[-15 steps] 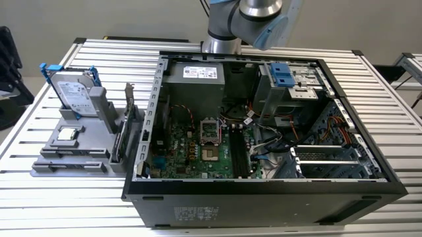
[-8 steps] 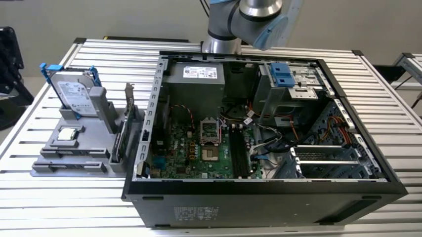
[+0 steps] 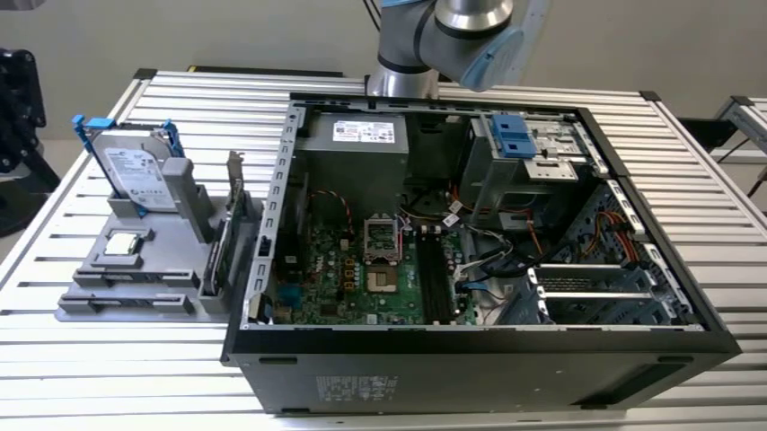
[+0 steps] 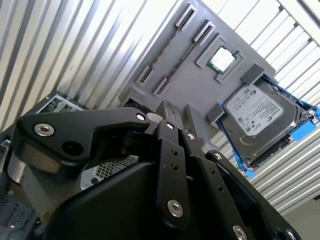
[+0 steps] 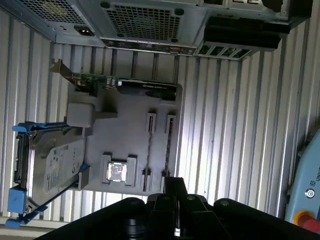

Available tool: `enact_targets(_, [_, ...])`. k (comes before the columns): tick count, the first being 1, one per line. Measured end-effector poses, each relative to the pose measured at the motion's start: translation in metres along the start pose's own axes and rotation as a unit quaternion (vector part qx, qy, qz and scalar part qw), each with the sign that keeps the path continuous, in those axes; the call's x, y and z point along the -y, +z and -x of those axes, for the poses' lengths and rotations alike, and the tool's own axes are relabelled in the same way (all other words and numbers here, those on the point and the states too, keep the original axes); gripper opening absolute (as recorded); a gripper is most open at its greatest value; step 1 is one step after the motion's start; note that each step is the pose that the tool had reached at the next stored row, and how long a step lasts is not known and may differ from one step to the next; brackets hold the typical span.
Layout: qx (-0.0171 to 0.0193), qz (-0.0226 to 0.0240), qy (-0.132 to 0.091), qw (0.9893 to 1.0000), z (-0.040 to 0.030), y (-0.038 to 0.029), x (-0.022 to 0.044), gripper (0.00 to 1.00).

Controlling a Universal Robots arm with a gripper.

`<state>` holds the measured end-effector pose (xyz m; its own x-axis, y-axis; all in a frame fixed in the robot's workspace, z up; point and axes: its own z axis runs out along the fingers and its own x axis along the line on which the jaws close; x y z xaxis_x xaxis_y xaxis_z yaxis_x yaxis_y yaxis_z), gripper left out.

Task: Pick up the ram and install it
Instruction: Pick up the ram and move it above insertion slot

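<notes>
on the grey holder tray, set on the slatted table just beside the open computer case at the exterior view's left: find the ram standing on edge in the slotted row farther from the cpu chip, not yet lifted, well apart from the motherboard inside the case. in the second wrist view, read the same ram as a thin dark line between two pairs of slotted blocks. above the tray, note the gripper: fingers drawn together as far as can be judged, clamping nothing, touching nothing. from the fingertips, look straight ahead for the stick's near end, close beyond the tips in the first wrist view but judged well clear of them in height. follow its long axis on away from the gripper toward the upright expansion card, parallel to the short end of the hard drive. judging by the finger links splayed to either side, take the closing line as lying square across that axis, hence across the stick's thin width rather than its length. one arm alone, so no choice of nearer hand
</notes>
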<state>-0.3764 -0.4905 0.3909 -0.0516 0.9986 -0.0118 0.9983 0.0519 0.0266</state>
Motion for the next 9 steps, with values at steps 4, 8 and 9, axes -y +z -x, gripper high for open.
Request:
enact_targets(4, [0.0007, -0.0019, 0.027, 0.9996, 0.0, 0.0001, 0.0, 0.0])
enact_targets(8, [0.001, -0.0021, 0.044, 0.999, 0.0, 0.0001, 0.0006, 0.0])
enact_targets(9, [0.001, -0.0021, 0.044, 0.999, 0.0, 0.0001, 0.0006, 0.0])
